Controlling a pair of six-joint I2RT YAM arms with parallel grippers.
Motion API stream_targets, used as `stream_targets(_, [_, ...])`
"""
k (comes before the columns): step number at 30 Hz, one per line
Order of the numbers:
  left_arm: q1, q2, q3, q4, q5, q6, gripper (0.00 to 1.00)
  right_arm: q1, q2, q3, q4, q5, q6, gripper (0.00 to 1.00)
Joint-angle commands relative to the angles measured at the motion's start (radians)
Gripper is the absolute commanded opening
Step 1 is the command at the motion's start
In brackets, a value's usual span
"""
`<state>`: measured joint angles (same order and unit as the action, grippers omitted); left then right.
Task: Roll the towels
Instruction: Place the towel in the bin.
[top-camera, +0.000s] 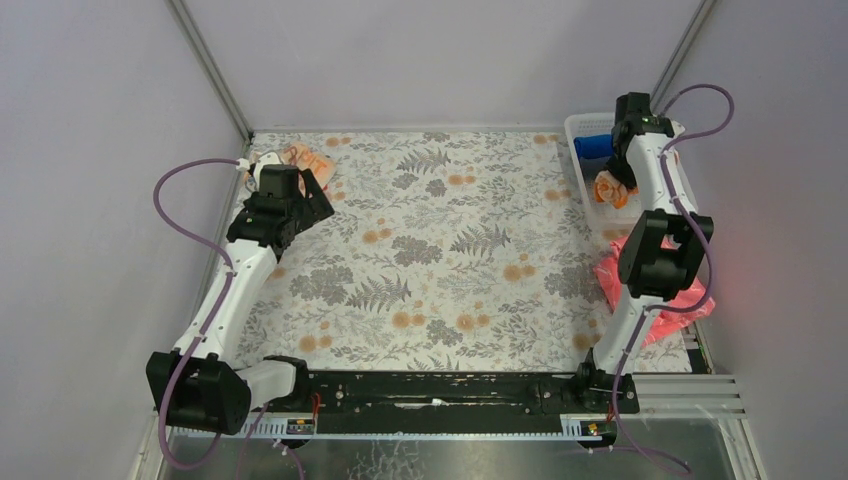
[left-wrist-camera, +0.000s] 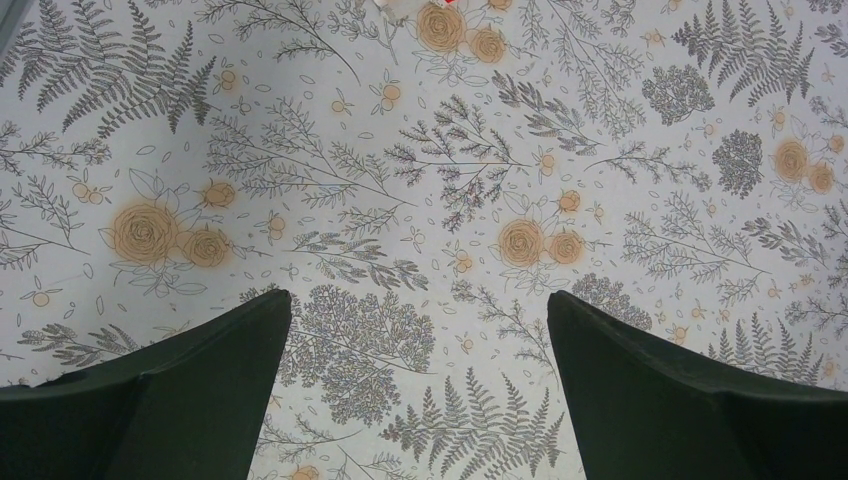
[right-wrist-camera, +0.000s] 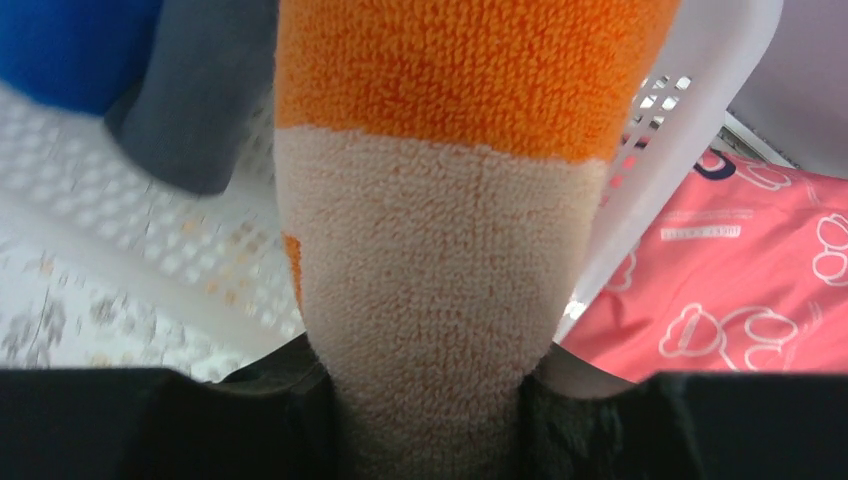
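A pale peach towel (top-camera: 305, 160) with orange lettering lies bunched at the back left corner of the table. My left gripper (top-camera: 283, 200) hovers just in front of it. In the left wrist view this gripper (left-wrist-camera: 420, 310) stands wide open over bare flowered tablecloth, and only a small bit of the towel shows at the top edge of that view. My right gripper (top-camera: 615, 185) is shut on a rolled orange-bordered towel (top-camera: 608, 190) over the white basket (top-camera: 580, 125). In the right wrist view the roll (right-wrist-camera: 440, 250), cream with an orange band, fills the gap between the fingers of the right gripper (right-wrist-camera: 430, 390).
The basket (right-wrist-camera: 680, 130) at the back right holds a blue roll (top-camera: 592, 146) (right-wrist-camera: 70, 50) and a dark grey roll (right-wrist-camera: 200, 100). A pink cloth (top-camera: 650, 290) (right-wrist-camera: 740, 280) with white outlines lies beside the basket at the table's right edge. Flowered tablecloth (top-camera: 440, 240) covers the table.
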<state>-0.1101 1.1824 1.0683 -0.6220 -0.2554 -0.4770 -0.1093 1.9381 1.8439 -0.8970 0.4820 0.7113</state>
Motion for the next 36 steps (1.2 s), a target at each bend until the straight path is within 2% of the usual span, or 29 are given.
stream_targets(1, [0.009,0.0,-0.007,0.016,-0.032,0.011,1.0,-0.047,0.074,0.095,-0.015,0.089,0.117,0.0])
stream_targets(10, [0.038,0.032,-0.009,0.016,-0.025,0.003,1.0,-0.053,0.289,0.216,-0.041,0.098,0.244,0.0])
stream_targets(21, [0.061,0.064,-0.01,0.016,-0.004,-0.006,1.0,-0.053,0.35,0.135,0.131,-0.063,0.292,0.01])
stream_targets(24, [0.062,0.068,-0.008,0.016,0.001,-0.006,1.0,-0.053,0.338,0.096,0.193,-0.085,0.307,0.12])
stream_targets(29, [0.065,0.067,-0.011,0.016,0.004,-0.008,1.0,-0.053,0.325,0.038,0.275,-0.105,0.336,0.4])
stream_targets(31, [0.066,0.069,-0.012,0.016,0.009,-0.008,1.0,-0.053,0.328,0.029,0.298,-0.117,0.339,0.56])
stream_targets(36, [0.07,0.067,-0.013,0.016,0.011,-0.009,1.0,-0.053,0.315,0.016,0.326,-0.138,0.33,0.74])
